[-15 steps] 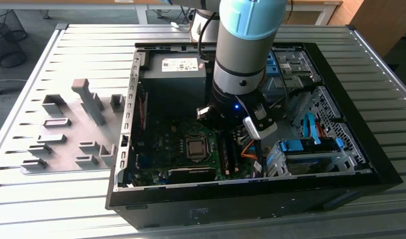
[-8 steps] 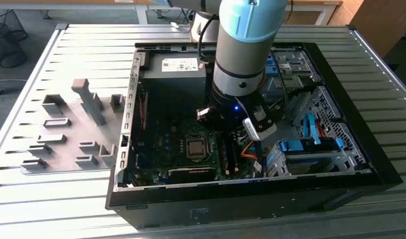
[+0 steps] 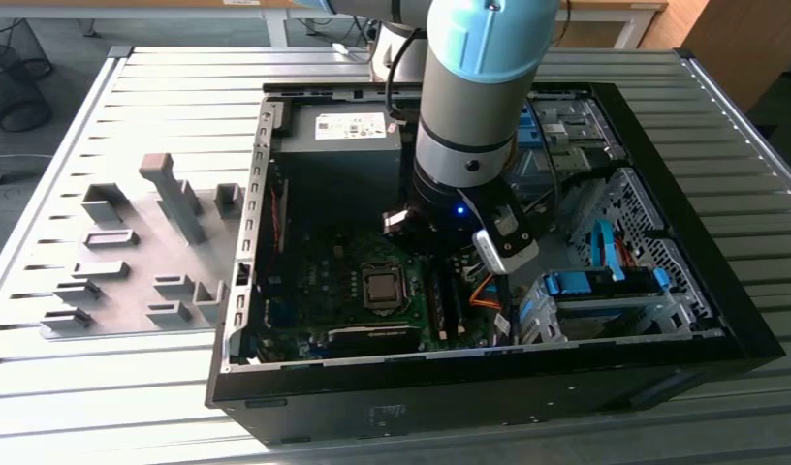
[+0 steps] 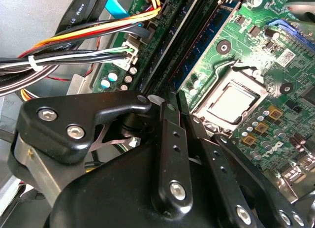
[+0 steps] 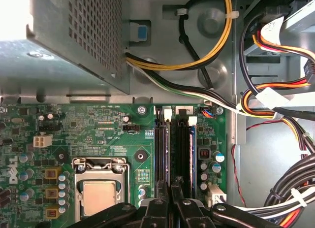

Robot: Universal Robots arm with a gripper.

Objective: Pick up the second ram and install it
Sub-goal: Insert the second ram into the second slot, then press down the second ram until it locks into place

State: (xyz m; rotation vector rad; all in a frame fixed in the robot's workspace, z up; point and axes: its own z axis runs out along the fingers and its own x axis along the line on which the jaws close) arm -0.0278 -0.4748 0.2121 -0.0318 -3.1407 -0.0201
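Second ram sits in mobo slot; pincer fingers closed on it, one on each side. Exterior view: PC case on slatted metal table.

An open black computer case lies on its side on my slatted metal table. Inside, I look down on a green motherboard with a silver processor socket near its middle. A grey perforated power supply sits beside the board, with bundled yellow, orange and black cables curling away from it. Blue drive-bay clips line the case toward the exterior view's right. A grey foam tray with cut-out slots rests on the table toward that view's left.
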